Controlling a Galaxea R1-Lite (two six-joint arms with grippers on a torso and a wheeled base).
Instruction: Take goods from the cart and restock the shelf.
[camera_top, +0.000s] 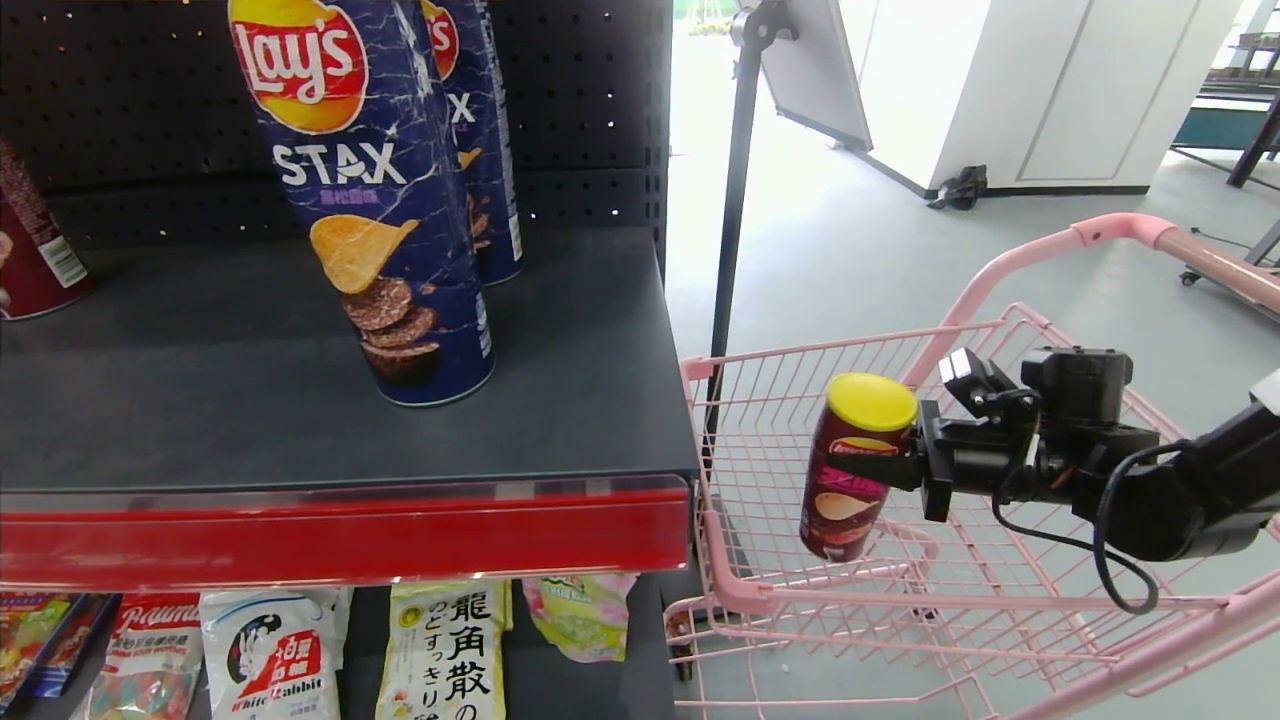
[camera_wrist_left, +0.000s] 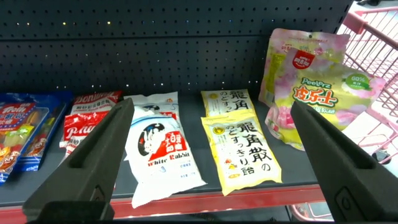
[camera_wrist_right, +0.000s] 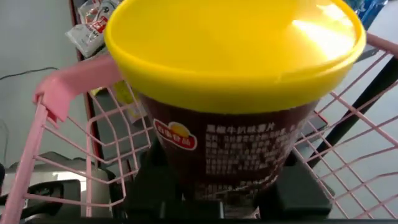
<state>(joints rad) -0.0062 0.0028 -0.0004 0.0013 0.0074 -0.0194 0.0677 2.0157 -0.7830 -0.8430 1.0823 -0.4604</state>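
My right gripper (camera_top: 885, 465) is shut on a dark red chip can (camera_top: 848, 500) with a yellow lid (camera_top: 872, 400). It holds the can slightly tilted above the pink wire cart (camera_top: 760, 598), just right of the shelf's end. In the right wrist view the can (camera_wrist_right: 230, 155) sits between the fingers of the right gripper (camera_wrist_right: 227, 193). The dark shelf board (camera_top: 250, 400) carries two tall blue chip cans (camera_top: 385, 200), one behind the other, and a red can (camera_top: 30, 250) at far left. My left gripper (camera_wrist_left: 208, 165) is open in front of the lower shelf.
The lower shelf holds snack bags: a white one (camera_wrist_left: 161, 146), two yellow ones (camera_wrist_left: 239, 143) and a pink-green one (camera_wrist_left: 311, 87). A red price rail (camera_top: 340, 540) fronts the upper shelf. A black stand pole (camera_top: 735, 200) rises between shelf and cart. Open floor lies behind the cart.
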